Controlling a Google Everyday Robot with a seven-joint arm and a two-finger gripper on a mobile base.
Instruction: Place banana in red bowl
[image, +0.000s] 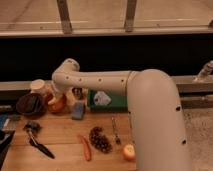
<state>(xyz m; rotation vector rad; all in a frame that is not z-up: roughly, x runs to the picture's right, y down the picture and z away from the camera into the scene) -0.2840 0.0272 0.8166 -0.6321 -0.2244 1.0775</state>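
Observation:
The red bowl (58, 105) sits at the back left of the wooden table (60, 132), partly covered by my arm. My arm (100, 80) reaches in from the right and bends down over the bowl. The gripper (53, 96) is at the bowl's left rim, mostly hidden by the wrist. The banana is not visible; it may be hidden in the gripper or in the bowl, I cannot tell which.
A dark bowl (30, 104) and a pale cup (38, 86) stand left of the red bowl. Right of it are a small can (77, 92), a blue sponge (78, 110) and a green tray (116, 101). In front lie a carrot-like stick (85, 147), a dark cluster (100, 139), an orange fruit (129, 152) and a black tool (38, 142).

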